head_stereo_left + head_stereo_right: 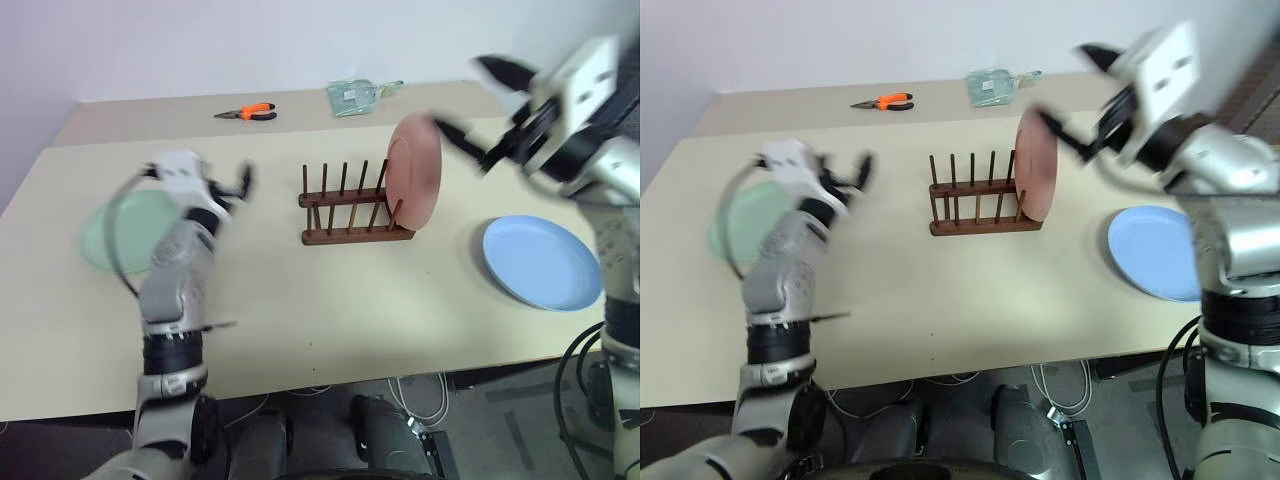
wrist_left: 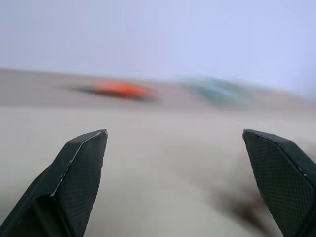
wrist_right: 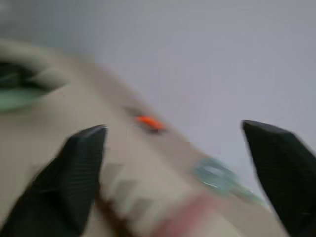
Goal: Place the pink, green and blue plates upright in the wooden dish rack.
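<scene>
Wooden dish rack (image 1: 352, 208) at mid-table (image 1: 300, 310), pegs upright. Pink plate (image 1: 414, 170) stands on edge at the rack's right end, leaning slightly; which slot holds it is hard to tell from here. Green plate (image 1: 128, 230) lies flat at table's left, partly behind the left arm. Blue plate (image 1: 541, 262) lies flat at the right. Left gripper (image 1: 238, 184) raised between green plate and rack, fingers spread wide, nothing in them. Right gripper (image 1: 478, 110) up beside the pink plate, jaws wide apart, clear of its rim. Orange-handled pliers (image 1: 248, 112) and a translucent green dustpan far back.
</scene>
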